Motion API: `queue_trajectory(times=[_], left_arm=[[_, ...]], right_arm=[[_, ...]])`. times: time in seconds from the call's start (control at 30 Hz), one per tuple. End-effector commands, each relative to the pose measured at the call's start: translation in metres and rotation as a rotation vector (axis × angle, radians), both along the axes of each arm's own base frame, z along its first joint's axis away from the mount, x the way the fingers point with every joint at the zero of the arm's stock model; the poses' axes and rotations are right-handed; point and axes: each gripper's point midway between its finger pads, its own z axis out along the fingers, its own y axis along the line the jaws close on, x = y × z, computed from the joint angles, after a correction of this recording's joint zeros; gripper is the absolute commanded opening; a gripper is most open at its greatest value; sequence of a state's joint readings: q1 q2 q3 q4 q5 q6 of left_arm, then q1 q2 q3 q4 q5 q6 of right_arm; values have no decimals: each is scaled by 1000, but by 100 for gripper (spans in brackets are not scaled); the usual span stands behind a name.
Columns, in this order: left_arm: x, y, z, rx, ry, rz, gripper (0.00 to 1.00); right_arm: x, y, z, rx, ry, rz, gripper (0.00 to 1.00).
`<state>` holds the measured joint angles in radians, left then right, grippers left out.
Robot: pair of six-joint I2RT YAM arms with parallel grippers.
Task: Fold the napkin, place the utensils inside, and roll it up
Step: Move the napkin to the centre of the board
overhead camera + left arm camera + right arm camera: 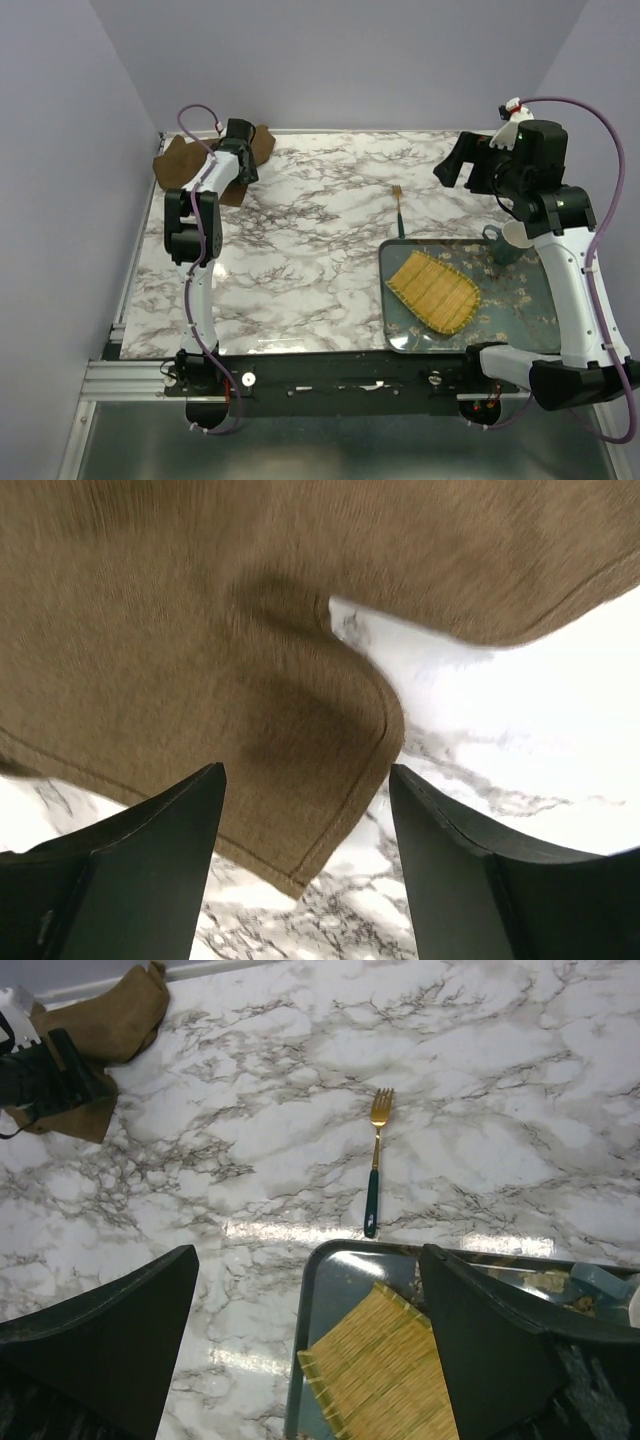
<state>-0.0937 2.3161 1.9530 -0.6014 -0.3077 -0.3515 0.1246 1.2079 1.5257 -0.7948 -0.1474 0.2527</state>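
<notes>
Marble-veined tabletop, lilac walls — left jaws apart over napkin, right jaws wide, both empty

A yellow bamboo mat lies on a tray atop the marble table.

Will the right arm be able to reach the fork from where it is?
Probably yes. The fork lies alone on bare marble beside the tray, nothing covering it, and the right hand hangs open above it.

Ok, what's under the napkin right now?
Marble table shows around the napkin; the fork lies well away, by the tray. Anything beneath the cloth itself is covered.
</notes>
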Motion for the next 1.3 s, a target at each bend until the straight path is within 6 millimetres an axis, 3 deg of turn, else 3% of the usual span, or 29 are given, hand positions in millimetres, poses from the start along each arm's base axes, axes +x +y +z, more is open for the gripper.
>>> queue_trajectory(times=[0.0, 0.1, 0.23, 0.3, 0.33, 0.4, 0.43, 0.47, 0.57, 0.6, 0.67, 0.7, 0.73, 0.77, 0.8, 0.87, 0.9, 0.93, 0.97, 1.1, 1.17, 1.27], left_arm=[[-27, 5, -5, 6, 21, 81, 75], [-40, 5, -24, 0, 75, 73, 77], [-48, -1, -32, -29, 107, 53, 77], [-56, -1, -34, -53, 124, 48, 63], [-59, -7, -34, -93, 129, 35, 44], [-73, -10, -33, -129, 138, 26, 24], [-78, -16, -31, -155, 139, 14, 6], [-85, -16, -28, -164, 139, 21, 0], [-115, -26, -3, -248, 97, 56, 0], [-136, -29, 13, -280, 45, 59, 0], [-160, -41, 27, -381, -13, 111, 0], [-185, -45, 37, -414, -56, 108, 0], [-201, -57, 41, -449, -64, 105, 0], [-216, -63, 45, -475, -64, 94, 0], [-244, -68, 51, -525, -70, 80, 0], [-271, -79, 56, -607, -85, 70, 0], [-296, -78, 45, -613, -34, 83, 0], [-306, -79, 62, -639, -89, 65, 0], [-315, -82, 65, -660, -96, 51, 0], [-336, -94, 83, -743, -152, -33, 0], [-339, -99, 90, -764, -154, -71, 0], [-336, -103, 103, -760, -182, -144, 0]], right_arm=[[4, 8, 3, 32, -40, 38, 100], [4, 14, -6, 53, -12, 65, 100], [4, 20, -20, 70, 10, 90, 100], [7, 25, -27, 74, 24, 104, 100], [8, 27, -34, 69, 37, 104, 100], [14, 41, -48, 72, 67, 131, 100], [17, 48, -52, 74, 73, 142, 100], [19, 56, -62, 76, 95, 154, 100], [31, 97, -86, 88, 153, 207, 100], [41, 118, -99, 97, 183, 196, 100], [50, 136, -110, 113, 222, 146, 100], [53, 157, -106, 158, 236, 142, 100], [60, 171, -126, 165, 285, 141, 100], [62, 183, -132, 182, 303, 144, 100], [62, 204, -132, 219, 306, 179, 100], [69, 228, -148, 240, 336, 204, 98], [68, 244, -148, 286, 350, 229, 97], [70, 254, -149, 311, 360, 248, 94], [71, 262, -167, 323, 406, 253, 83], [50, 295, -197, 371, 494, 295, 82], [37, 296, -215, 364, 528, 291, 82], [24, 300, -224, 422, 563, 297, 82]])
